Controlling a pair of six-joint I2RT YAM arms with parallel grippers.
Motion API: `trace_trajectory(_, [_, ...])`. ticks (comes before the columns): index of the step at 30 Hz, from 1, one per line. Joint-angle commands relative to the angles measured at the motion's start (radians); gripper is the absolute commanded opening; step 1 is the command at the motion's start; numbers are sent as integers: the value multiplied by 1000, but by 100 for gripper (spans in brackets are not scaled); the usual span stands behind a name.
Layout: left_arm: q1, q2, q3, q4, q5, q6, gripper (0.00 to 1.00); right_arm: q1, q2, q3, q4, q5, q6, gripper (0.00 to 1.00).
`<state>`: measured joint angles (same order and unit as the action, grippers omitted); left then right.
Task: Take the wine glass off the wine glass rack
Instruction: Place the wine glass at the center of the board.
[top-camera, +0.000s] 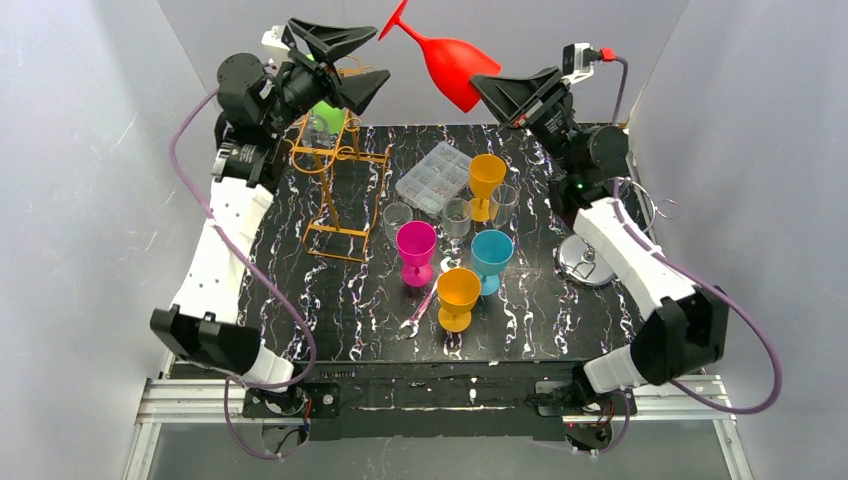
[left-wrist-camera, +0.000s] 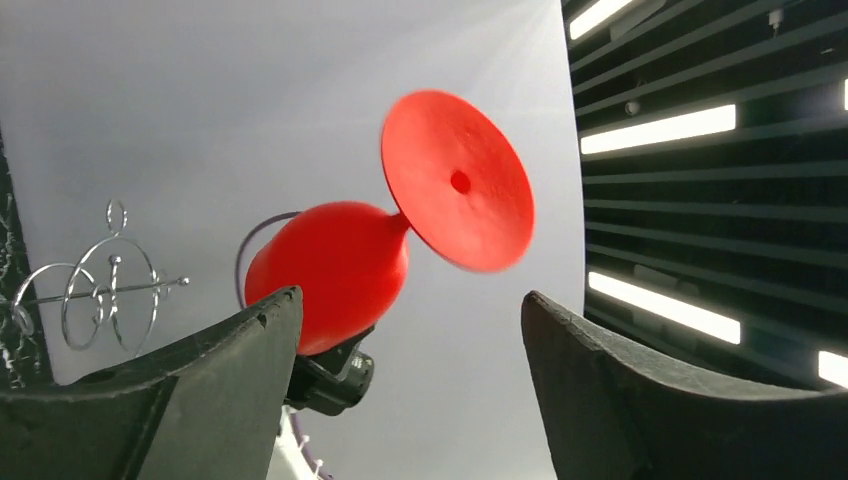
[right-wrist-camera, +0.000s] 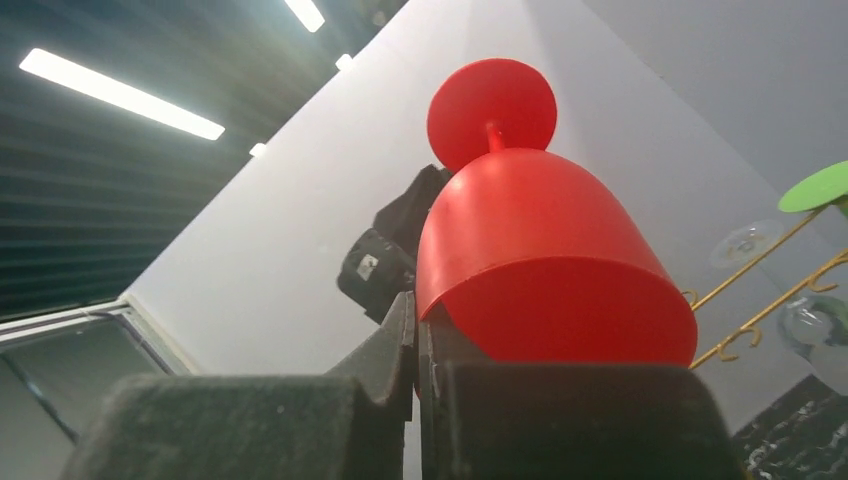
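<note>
The right hand (top-camera: 492, 88) pinches the rim of a red wine glass (top-camera: 450, 58) and holds it high over the far edge of the bench (top-camera: 540, 300), tilted with its foot up and to the left. The left hand (top-camera: 352, 62) hangs with fingers spread near that foot (not touching it). Below it, a gold wire rack (top-camera: 335, 195) carries a green glass (top-camera: 325, 120). 1 pink glass (top-camera: 416, 243) stands mid-bench.

light: bright, even — ceiling strips (left-wrist-camera: 660, 128) glare in wrist views | blur: near jaws soft; overhead view sharp
</note>
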<state>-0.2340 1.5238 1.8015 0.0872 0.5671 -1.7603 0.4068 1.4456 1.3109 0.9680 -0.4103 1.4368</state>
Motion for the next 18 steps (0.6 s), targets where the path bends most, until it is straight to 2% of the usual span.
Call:
trace_trajectory(1, [-2, -142, 13, -192, -2, 277, 83, -1, -125, 39, -241, -2, -180, 1])
trace_trajectory(7, [-1, -232, 82, -537, -131, 652, 90, 2, -125, 249, -807, -83, -438, 1])
trace_trajectory(10, [-2, -259, 132, -682, -201, 816, 92, 17, -85, 351, -1008, -135, -531, 1])
trace_trajectory(18, [-2, -309, 213, -906, -346, 1058, 95, 210, 39, 640, -1640, -61, -829, 1])
